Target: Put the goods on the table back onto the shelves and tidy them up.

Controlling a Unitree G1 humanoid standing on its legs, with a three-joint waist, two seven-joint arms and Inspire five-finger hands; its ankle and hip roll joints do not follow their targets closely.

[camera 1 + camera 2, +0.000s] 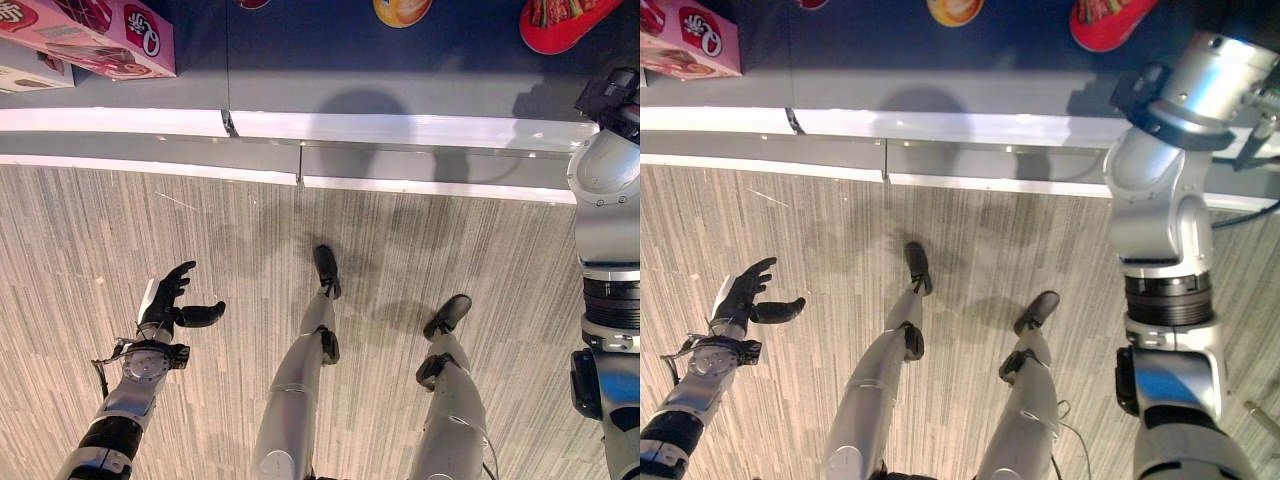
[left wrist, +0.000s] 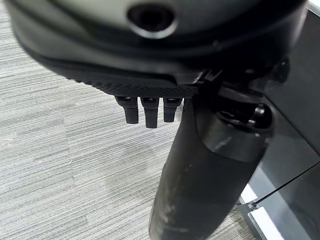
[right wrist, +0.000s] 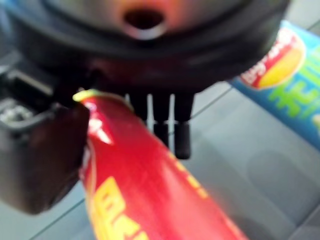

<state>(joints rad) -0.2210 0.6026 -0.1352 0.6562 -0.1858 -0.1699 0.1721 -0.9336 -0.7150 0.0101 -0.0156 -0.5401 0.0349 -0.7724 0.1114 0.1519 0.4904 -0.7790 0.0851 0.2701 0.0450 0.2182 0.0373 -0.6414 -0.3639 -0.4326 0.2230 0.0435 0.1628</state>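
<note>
Right hand (image 3: 150,100) grasps 1 red packet (image 3: 150,200), fingers and thumb curled round its body, over the shelf (image 3: 240,165); seemingly rigid, light, slick. Left hand (image 1: 170,305) hangs relaxed, empty.

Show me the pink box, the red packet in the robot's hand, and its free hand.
pink box (image 1: 120,40): left eye view, its top face.
red packet (image 3: 135,185): right wrist view, its side.
left hand (image 1: 165,305): left eye view, its palm.

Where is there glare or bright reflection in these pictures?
Left eye view: the white shelf edge reflects light strongly. Right wrist view: white glints on the red packet held by the right hand. Left wrist view: the left hand has a faint sheen on its thumb.
</note>
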